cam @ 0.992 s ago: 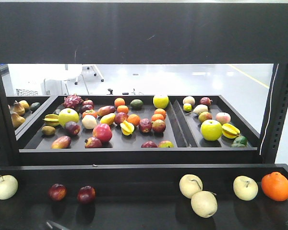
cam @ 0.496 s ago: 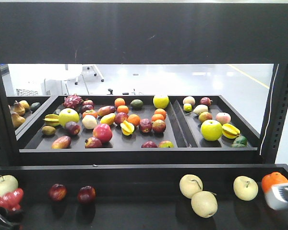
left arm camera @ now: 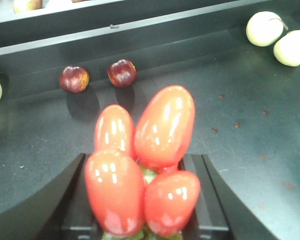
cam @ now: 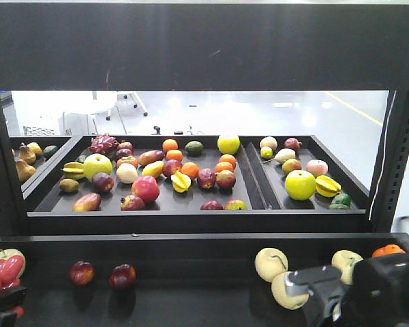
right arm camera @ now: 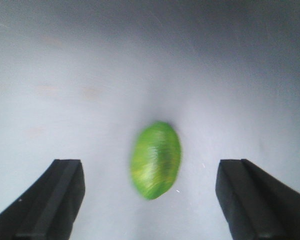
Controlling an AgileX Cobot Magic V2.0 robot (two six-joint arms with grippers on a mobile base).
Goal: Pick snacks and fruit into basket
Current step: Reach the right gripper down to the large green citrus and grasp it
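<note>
Since half a second ago the right arm (cam: 371, 293) has swung in over the lower shelf (cam: 191, 300) and now hides most of the orange (cam: 390, 250) and parts of two pale pears (cam: 288, 291). The left gripper (left arm camera: 142, 157) has moved very little.

It is clenched on a bunch of red fruits (left arm camera: 165, 125), glossy and long. Their tips point forward, away from the palm, and the green stalk end sits deep between the jaws.

The right gripper (right arm camera: 152, 167) is released, with the jaws standing wide. One green fruit (right arm camera: 156, 160) lies between them on a pale grey surface. I cannot tell where this surface is in the room, and no basket is in view.

I believe the step is to take this green fruit. It is oval, and in the right wrist view its long axis runs nearly top to bottom, leaning a little right at the top, so the jaws would meet its long sides. To do it well, the arm should come straight down, keep the fruit centred and close softly, because such a smooth oval can roll or squirt out.
</note>
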